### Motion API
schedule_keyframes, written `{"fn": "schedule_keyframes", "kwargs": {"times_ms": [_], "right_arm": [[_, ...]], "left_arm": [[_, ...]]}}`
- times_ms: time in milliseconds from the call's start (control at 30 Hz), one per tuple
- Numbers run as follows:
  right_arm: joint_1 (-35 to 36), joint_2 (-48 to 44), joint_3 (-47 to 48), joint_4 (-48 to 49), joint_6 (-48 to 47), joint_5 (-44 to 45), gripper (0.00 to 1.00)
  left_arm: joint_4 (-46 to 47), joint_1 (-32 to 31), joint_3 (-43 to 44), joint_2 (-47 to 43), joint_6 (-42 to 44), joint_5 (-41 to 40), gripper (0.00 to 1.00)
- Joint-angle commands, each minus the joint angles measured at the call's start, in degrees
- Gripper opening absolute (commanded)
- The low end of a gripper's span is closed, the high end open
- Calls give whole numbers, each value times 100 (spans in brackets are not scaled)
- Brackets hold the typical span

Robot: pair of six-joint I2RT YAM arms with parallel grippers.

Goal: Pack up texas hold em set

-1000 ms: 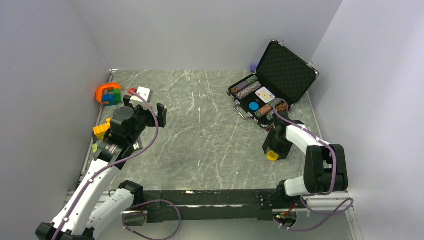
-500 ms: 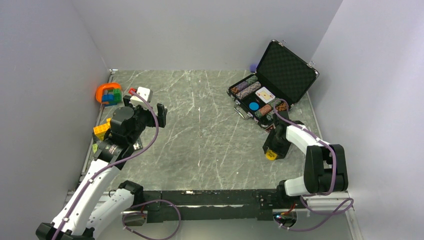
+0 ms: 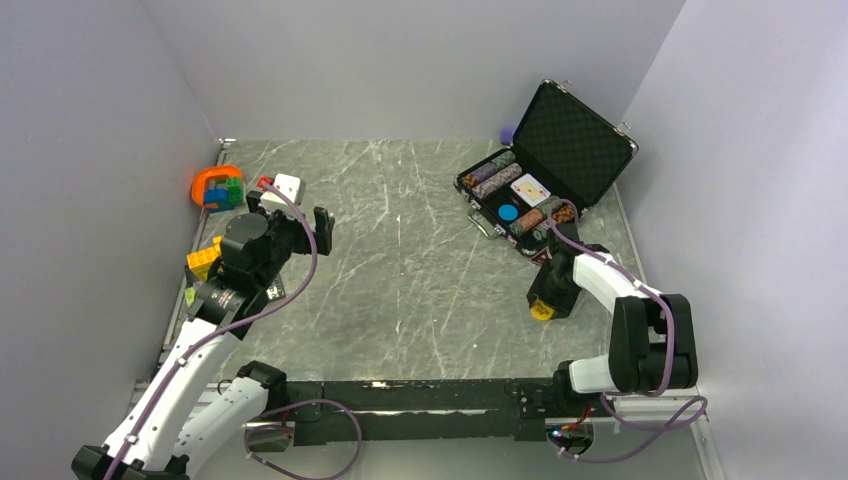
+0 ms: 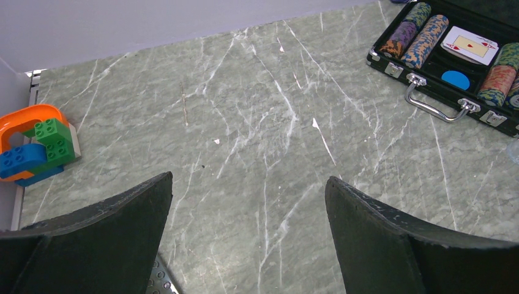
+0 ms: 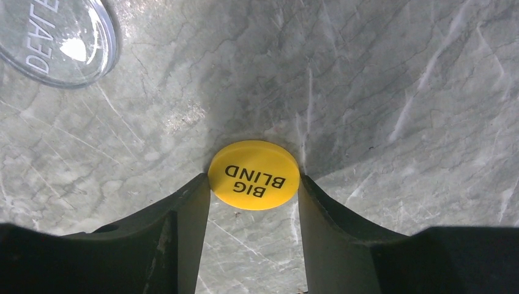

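Briefcase (image 3: 575, 140) at two o'clock holds chip stacks (image 3: 497, 175), card deck (image 3: 530, 189); right gripper (image 5: 254, 187) pinches BIG BLIND disc (image 5: 254, 171); DEALER button (image 5: 55, 40) unpacked; left gripper (image 4: 248, 202) spread.

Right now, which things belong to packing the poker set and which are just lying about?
Job: black case, chip stacks, card deck, blue disc, yellow Big Blind disc, clear dealer disc.
Lying about: orange ring with toy blocks, yellow blocks.

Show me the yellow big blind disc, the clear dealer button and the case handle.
yellow big blind disc (image 5: 254, 175): right wrist view, middle of its printed face.
clear dealer button (image 5: 61, 37): right wrist view, its clear face beside the lettering.
case handle (image 4: 432, 110): left wrist view, middle of the silver bar.
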Motion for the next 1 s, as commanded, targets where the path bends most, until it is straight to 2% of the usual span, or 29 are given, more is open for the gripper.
{"fn": "schedule_keyframes", "kwargs": {"times_ms": [0, 267, 433, 800, 967], "right_arm": [[0, -238, -35, 0, 116, -19, 46], [56, -411, 732, -419, 28, -160, 44], [70, -109, 1593, -458, -235, -211, 44], [70, 2285, 4789, -286, -666, -655, 43], [95, 3228, 5737, -322, -690, -720, 42]], "left_arm": [[144, -25, -20, -94, -14, -43, 98], [152, -25, -22, -86, -9, -49, 98], [143, -25, -3, -73, -9, -26, 98], [135, -25, -20, -5, 41, -122, 98], [130, -25, -22, 42, 53, -131, 98]]}}
